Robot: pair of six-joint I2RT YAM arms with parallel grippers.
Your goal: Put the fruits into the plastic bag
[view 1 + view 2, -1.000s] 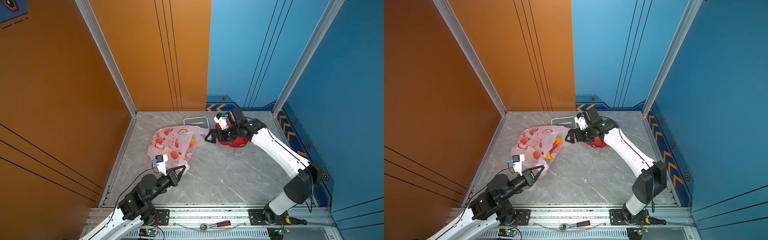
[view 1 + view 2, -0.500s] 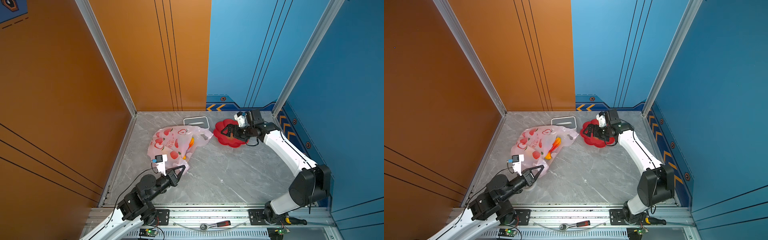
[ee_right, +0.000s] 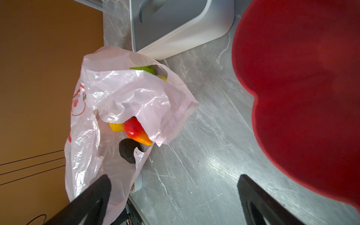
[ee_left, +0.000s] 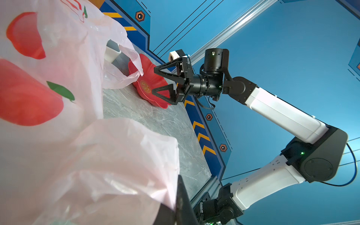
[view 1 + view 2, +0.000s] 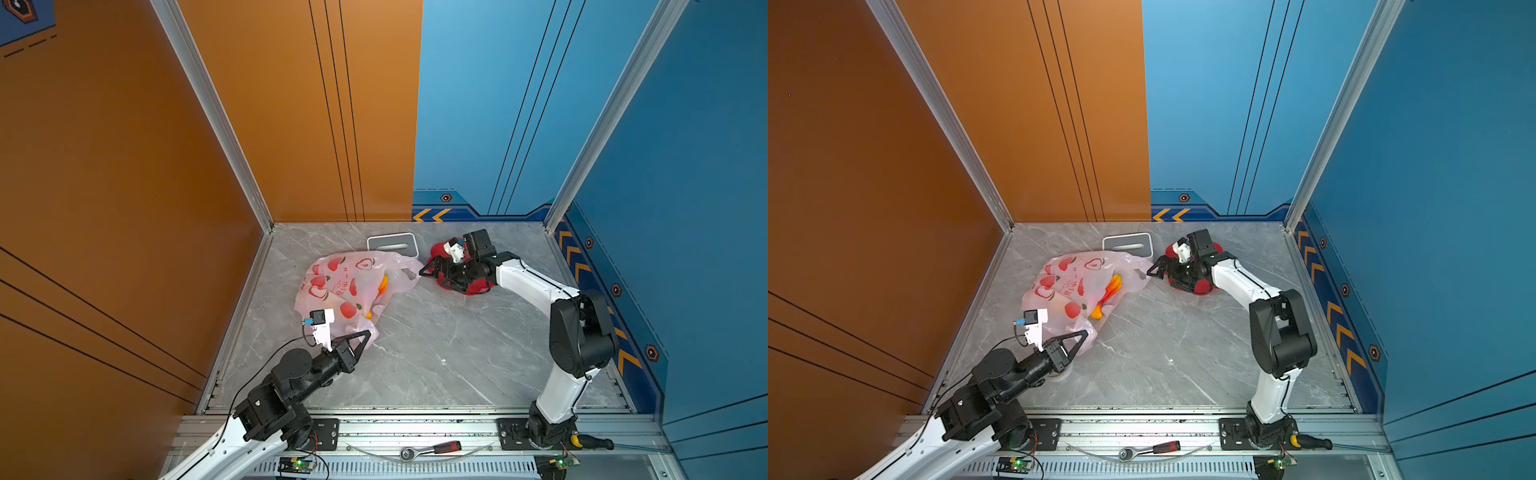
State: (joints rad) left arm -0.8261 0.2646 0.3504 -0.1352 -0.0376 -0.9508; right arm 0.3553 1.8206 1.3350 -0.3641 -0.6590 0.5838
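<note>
The pale-pink plastic bag (image 5: 340, 286) (image 5: 1067, 286) with red apple prints lies crumpled on the grey floor. Fruits lie inside its mouth: a red-yellow mango (image 3: 136, 132), a dark avocado (image 3: 127, 151), a green one (image 3: 145, 69) and a yellow one (image 3: 116, 126). In a top view an orange-red mango (image 5: 1111, 286) shows through the film. My left gripper (image 5: 365, 334) (image 4: 178, 187) is shut on the bag's near corner. My right gripper (image 5: 432, 277) (image 3: 174, 178) is open and empty, just off the bag's right handle, over bare floor beside the red dish.
The red flower-shaped dish (image 5: 478, 286) (image 3: 302, 97) sits under my right wrist, with nothing on the part that shows. A white-and-grey tissue box (image 5: 392, 245) stands behind the bag. Orange and blue walls enclose the floor. A ratchet tool (image 5: 432, 449) lies on the front rail.
My right gripper pulled back to the right over the red dish, then came left again to the bag's handle, staying open. The left gripper and the bag held still.
</note>
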